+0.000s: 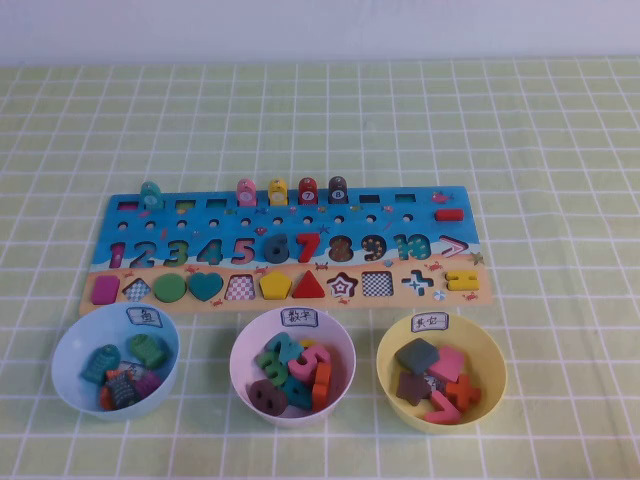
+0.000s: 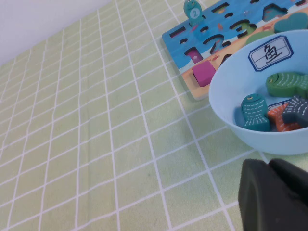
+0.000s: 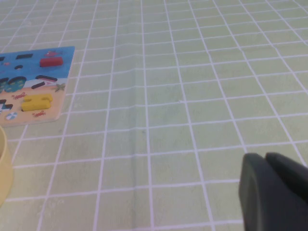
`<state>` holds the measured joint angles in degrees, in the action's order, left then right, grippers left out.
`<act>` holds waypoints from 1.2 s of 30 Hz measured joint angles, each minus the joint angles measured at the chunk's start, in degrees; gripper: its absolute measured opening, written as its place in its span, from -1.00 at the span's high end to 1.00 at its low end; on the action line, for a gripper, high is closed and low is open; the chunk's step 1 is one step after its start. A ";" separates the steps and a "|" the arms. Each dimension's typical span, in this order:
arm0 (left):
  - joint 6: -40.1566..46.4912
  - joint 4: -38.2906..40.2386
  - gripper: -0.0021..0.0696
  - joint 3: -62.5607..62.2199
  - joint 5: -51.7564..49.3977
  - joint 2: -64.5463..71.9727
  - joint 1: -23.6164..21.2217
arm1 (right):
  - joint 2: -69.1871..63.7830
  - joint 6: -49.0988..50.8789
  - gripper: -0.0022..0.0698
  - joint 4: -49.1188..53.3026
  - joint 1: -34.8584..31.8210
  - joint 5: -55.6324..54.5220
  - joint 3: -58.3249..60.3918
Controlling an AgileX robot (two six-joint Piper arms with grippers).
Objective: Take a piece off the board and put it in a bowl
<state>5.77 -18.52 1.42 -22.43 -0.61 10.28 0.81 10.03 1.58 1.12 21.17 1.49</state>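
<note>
The magenta-purple square piece (image 1: pixel 105 289) lies in its slot at the left end of the board's (image 1: pixel 120 222) sandy strip; it also shows in the left wrist view (image 2: pixel 204 73). The yellow bowl (image 1: pixel 495 385) with a white label stands in front of the board's right end and holds several shape pieces; its rim shows in the right wrist view (image 3: pixel 4 168). Neither arm shows in the high view. My left gripper (image 2: pixel 269 166) is shut and empty, low over the cloth beside the light blue bowl (image 2: pixel 226 96). My right gripper (image 3: pixel 264 156) is shut and empty over bare cloth, right of the board (image 3: pixel 29 72).
The light blue bowl (image 1: pixel 70 350) with fish pieces stands front left. A pale pink bowl (image 1: pixel 240 360) with number pieces stands in the middle. Several peg figures (image 1: pixel 278 191) stand upright in the board's top row. A green checked cloth (image 1: pixel 560 150) covers the table.
</note>
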 joint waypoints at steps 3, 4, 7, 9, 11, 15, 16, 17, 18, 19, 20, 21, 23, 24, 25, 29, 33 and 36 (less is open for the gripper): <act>0.00 0.00 0.96 0.00 0.00 0.00 0.00 | 0.00 0.00 0.99 0.00 0.00 0.00 0.00; 0.00 0.00 0.96 0.00 0.00 0.00 0.00 | 0.00 0.00 0.99 0.00 0.00 0.00 0.00; 0.00 0.00 0.96 0.00 0.00 0.00 0.00 | 0.00 0.00 0.99 0.00 0.00 0.00 0.00; -0.83 0.00 0.96 0.00 0.00 0.00 0.00 | 0.00 0.00 0.99 0.00 0.00 0.00 0.00; -1.48 0.00 0.96 0.00 0.00 0.00 0.00 | 0.00 0.00 0.99 0.00 0.00 0.00 0.00; -1.73 0.00 0.96 0.00 0.00 0.00 0.00 | 0.00 0.00 0.99 0.00 0.00 0.00 0.00; -1.73 0.00 0.96 0.00 0.00 0.00 0.00 | 0.00 0.00 0.99 0.00 0.00 0.00 0.00; -1.73 0.00 0.96 0.00 0.00 0.00 0.00 | 0.00 0.00 0.99 0.00 0.00 0.00 0.00; -1.77 0.00 0.96 0.00 0.00 0.00 0.00 | 0.00 0.00 0.99 0.00 0.00 0.00 0.00; -1.77 0.00 0.96 0.00 0.00 0.00 0.00 | 0.00 0.00 0.98 0.00 0.00 0.00 0.00; -1.77 0.00 0.96 0.00 0.00 0.00 0.00 | 0.00 0.00 0.99 0.00 0.00 0.00 0.00; -1.77 0.12 0.95 0.00 0.00 0.00 0.00 | 0.00 0.00 0.99 0.00 0.00 0.00 0.00; -1.86 0.22 0.95 0.00 0.00 0.00 0.00 | 0.00 0.00 0.99 0.00 0.00 0.00 0.00; -1.90 0.43 0.96 0.00 0.00 0.00 0.00 | 0.00 0.00 0.99 0.00 0.00 0.00 0.00; -2.30 0.63 0.96 0.00 0.10 0.00 0.00 | 0.00 0.00 0.99 0.00 0.00 0.00 0.00; -4.65 2.23 0.96 0.00 1.29 0.00 0.00 | 0.00 0.00 0.99 0.00 0.00 0.00 0.00; -7.69 5.30 0.96 0.00 5.77 0.00 0.00 | 0.00 0.00 0.99 0.00 0.00 0.00 0.00; -13.82 11.52 0.95 0.00 10.42 0.00 0.00 | 0.00 0.00 0.99 0.00 0.00 0.00 0.00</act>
<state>-8.04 -7.00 1.42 -12.01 -0.61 10.28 0.81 10.03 1.58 1.12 21.17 1.49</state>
